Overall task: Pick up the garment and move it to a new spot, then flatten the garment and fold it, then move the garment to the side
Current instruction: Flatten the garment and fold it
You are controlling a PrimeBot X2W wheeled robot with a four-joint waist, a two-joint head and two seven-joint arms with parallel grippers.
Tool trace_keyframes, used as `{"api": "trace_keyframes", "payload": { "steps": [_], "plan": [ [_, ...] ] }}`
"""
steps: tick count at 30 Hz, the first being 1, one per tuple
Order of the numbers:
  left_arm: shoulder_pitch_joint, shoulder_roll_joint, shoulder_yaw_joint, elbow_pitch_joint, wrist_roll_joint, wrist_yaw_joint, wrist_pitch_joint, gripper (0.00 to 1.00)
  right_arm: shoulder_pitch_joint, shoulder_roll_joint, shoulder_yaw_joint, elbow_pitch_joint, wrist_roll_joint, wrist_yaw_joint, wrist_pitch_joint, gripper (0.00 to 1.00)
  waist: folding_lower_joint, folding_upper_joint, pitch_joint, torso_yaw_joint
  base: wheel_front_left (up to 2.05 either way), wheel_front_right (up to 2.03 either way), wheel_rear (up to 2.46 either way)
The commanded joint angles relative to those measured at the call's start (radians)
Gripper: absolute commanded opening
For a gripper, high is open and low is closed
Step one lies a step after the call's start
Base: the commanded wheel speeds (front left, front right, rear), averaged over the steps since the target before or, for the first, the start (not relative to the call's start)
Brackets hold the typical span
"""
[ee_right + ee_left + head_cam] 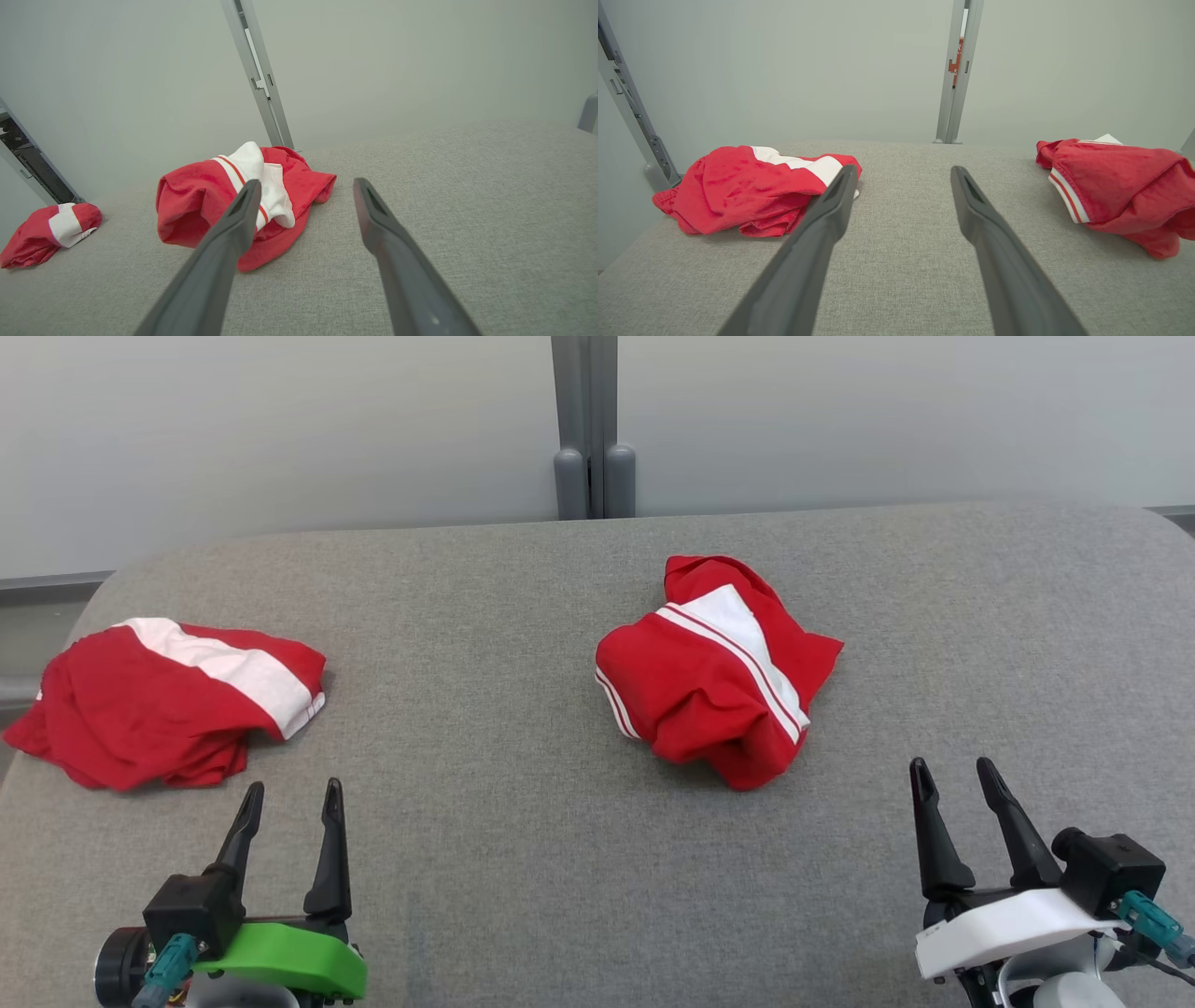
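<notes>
Step judged: first pick-up, not yet begun.
- Crumpled red-and-white garment (714,672) found on tabletop (485,775), right of centre, toward far edge.
- Second red garment (159,709) noted bunched at left edge; likely not target.
- Left tool (293,787) and right tool (953,763) observed near near edge, jaws parted, nothing held.
- Recommended: right tool to be used, being nearer. Raised top fold to be pinched, not whole heap. Cloth to be lifted clear before being carried.

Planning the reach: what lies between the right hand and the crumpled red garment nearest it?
Nothing; bare grey surface runs from the right hand to the middle garment, seen in the head view and the right wrist view.
</notes>
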Motion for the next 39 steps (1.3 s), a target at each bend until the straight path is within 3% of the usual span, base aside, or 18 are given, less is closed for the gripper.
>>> {"api": "trace_keyframes", "payload": {
  "steps": [1, 29, 39],
  "plan": [
    [0.0, -0.002, 0.004, 0.001, 0.011, -0.006, -0.001, 1.0, -0.008, -0.004, 0.002, 0.002, 0.001, 0.0, -0.003, 1.0, 0.0, 0.0, 0.0, -0.001, 0.0, 0.0, 0.0],
    [-0.001, -0.011, 0.015, 0.016, 0.024, -0.014, -0.001, 1.0, -0.012, -0.003, 0.01, 0.018, 0.008, 0.0, -0.003, 1.0, 0.0, 0.0, -0.011, -0.007, 0.0, 0.0, 0.0],
    [-0.023, -0.018, -0.001, 0.025, 0.031, -0.016, -0.001, 1.0, -0.166, -0.05, 0.086, 0.059, 0.007, 0.0, 0.024, 1.0, 0.0, 0.0, 0.01, 0.018, 0.0, 0.0, 0.0]
  ]
}}
